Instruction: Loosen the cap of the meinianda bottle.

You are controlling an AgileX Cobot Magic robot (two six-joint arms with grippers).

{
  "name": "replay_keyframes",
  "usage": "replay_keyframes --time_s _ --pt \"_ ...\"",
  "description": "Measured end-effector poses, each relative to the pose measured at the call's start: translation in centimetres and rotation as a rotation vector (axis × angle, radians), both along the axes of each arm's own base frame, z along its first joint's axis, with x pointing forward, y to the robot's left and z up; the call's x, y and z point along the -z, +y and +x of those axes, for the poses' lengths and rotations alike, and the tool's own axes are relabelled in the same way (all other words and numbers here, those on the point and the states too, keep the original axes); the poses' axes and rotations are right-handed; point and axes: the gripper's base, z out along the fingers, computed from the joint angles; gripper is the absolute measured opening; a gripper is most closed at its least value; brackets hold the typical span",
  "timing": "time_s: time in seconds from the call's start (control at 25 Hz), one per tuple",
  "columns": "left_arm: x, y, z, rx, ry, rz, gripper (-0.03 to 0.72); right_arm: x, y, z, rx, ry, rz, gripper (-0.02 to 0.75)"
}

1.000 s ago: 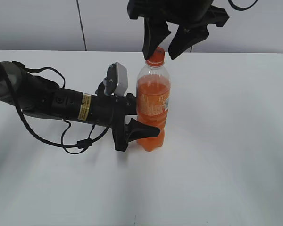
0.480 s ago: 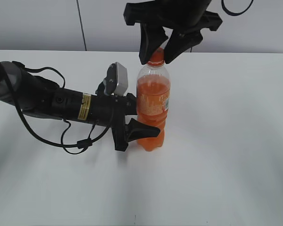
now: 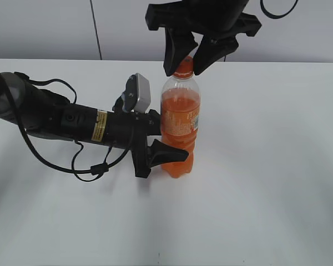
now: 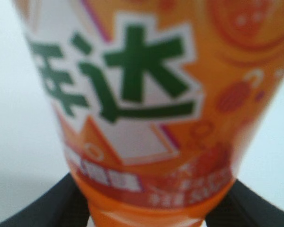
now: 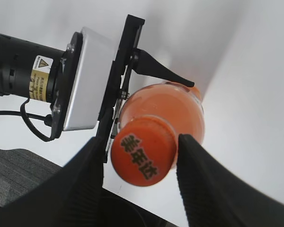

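Note:
The meinianda bottle [image 3: 180, 119] stands upright on the white table, full of orange drink. My left gripper [image 3: 172, 145] reaches in from the left and is shut on the bottle's lower body; in the left wrist view the label [image 4: 142, 94] fills the frame between the dark fingers [image 4: 146, 210]. The orange cap [image 3: 184, 68] sits on the neck. My right gripper [image 3: 185, 64] comes down from above, its two fingers on either side of the cap. In the right wrist view [image 5: 141, 163] thin gaps show between the fingers and the cap [image 5: 142, 156], so it is open.
The white table [image 3: 266, 183] extends around the bottle. The left arm with its cables [image 3: 61, 122] lies across the table's left half. A grey wall panel [image 3: 44, 27] runs behind the table.
My right gripper has come down slightly, and its fingers still flank the cap. The left gripper and bottle have not moved.

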Motion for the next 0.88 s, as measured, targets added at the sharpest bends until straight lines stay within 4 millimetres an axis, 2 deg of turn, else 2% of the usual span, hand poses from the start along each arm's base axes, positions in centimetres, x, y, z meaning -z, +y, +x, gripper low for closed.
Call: replay_keyframes --time_s 0.88 --pt "0.00 0.00 0.00 0.000 0.000 0.000 0.409 -0.32 -0.28 -0.02 -0.009 -0.025 -0.018 0.377"
